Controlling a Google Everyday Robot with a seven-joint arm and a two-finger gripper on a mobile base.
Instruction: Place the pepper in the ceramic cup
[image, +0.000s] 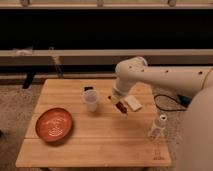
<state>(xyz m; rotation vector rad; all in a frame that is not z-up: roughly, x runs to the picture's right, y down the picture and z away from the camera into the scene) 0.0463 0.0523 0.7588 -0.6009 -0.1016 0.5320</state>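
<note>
The ceramic cup (91, 99) is pale and tapered and stands upright near the middle of the wooden table (100, 142). The pepper (122, 108) is a small dark red piece hanging at the tip of my gripper (119, 104), right of the cup and about a cup's width from it. The gripper is shut on the pepper and holds it well above the table. The white arm reaches in from the right.
A round orange-red plate (54, 124) lies at the front left. A pale rectangular block (133, 103) lies just right of the gripper. A small dark object (88, 89) sits behind the cup. A small clear bottle-like object (158, 125) stands at the right edge.
</note>
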